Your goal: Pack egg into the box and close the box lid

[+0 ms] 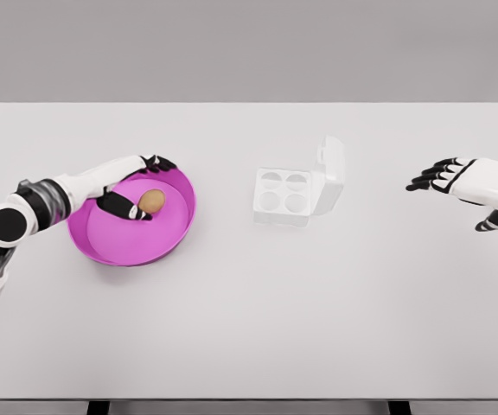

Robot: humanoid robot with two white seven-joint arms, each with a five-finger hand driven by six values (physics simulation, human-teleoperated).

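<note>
A brown egg (151,201) lies inside a magenta bowl (111,246) on the left of the white table. My left hand (143,185) reaches into the bowl from the left. Its thumb lies against the egg's left side, while its fingers (159,162) are spread over the far rim, away from the egg. The white egg box (282,192) sits at the middle of the table with four empty cups. Its lid (331,166) stands open on the right side. My right hand (446,177) hovers open at the far right, well apart from the box.
The white table (258,320) spans the whole view, with its front edge near the bottom of the picture. A gap of bare tabletop separates the bowl from the box.
</note>
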